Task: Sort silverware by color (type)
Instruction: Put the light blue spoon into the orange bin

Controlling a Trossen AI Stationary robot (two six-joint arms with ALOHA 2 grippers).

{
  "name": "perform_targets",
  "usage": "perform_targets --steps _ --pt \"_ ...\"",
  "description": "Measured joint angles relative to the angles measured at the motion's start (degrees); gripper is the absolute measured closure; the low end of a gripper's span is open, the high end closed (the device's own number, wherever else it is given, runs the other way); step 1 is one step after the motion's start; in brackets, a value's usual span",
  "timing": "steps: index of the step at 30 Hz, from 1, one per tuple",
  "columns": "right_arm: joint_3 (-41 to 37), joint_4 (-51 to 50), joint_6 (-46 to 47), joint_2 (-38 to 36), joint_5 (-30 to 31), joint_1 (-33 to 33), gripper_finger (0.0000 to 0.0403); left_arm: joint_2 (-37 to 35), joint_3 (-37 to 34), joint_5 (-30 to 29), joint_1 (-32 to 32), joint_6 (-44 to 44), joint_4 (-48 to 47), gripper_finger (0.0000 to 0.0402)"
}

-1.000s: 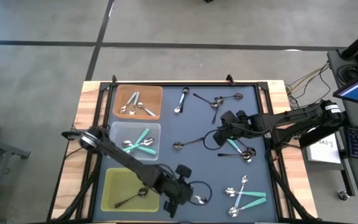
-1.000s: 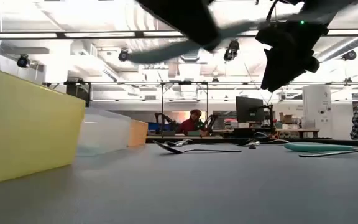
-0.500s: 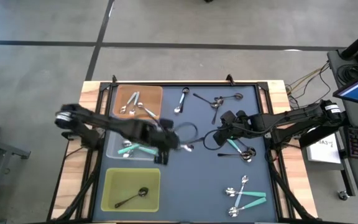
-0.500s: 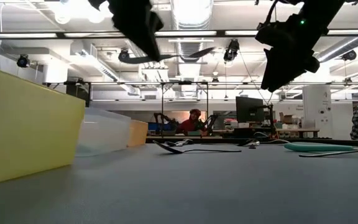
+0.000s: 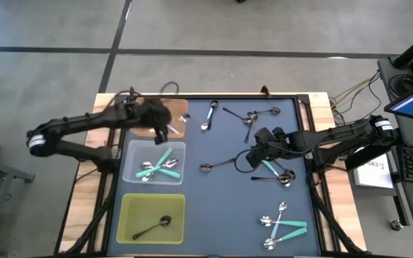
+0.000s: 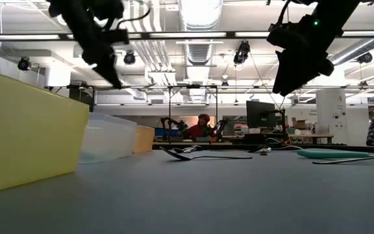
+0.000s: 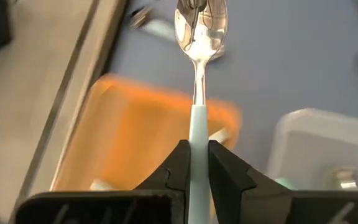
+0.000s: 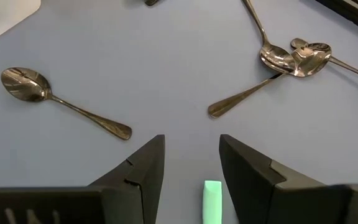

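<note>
Orange tray [image 5: 143, 122], clear tray [image 5: 132, 153], yellow-green tray [image 5: 138, 213] in column; monitor [image 6: 260, 112] beyond table.

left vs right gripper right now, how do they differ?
Left gripper is shut on a silver spoon, pinching its pale handle; right gripper is open and holds nothing.
Left gripper is above the orange tray at the table's far left; right gripper hovers near mid-table over a teal handle that lies between its fingers.
Left arm reaches in from the left edge, right arm from the right.
Shared: both are off the table surface.
</note>
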Motion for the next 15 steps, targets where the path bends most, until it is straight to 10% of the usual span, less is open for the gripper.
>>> perform_targets --steps 15 --pt "0.02 -0.02 0.02 0.0 0.0 0.02 0.0257 3.27 -1.71 1.28 16.73 -0.61 0.99 0.0378"
